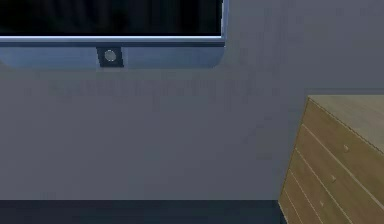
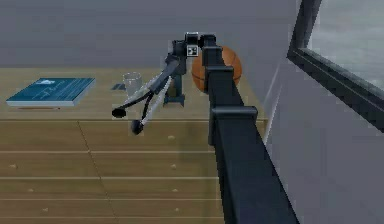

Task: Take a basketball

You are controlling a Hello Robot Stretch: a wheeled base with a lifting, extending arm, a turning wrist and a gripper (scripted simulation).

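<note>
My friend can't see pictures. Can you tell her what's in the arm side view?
A dark robot arm stretches across a wooden dresser top to an orange basketball beside a window. Its gripper sticks out left of the ball, near a blue book and a small glass.

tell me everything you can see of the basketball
The basketball is round and orange, with a dull, rubbery look; its seams are hard to make out. In the arm side view it is at the far edge of the wooden top, close to the grey wall. The arm's dark bar crosses in front of it and hides its middle, leaving orange on either side. Whether it rests on the wood or touches the arm cannot be told.
</note>
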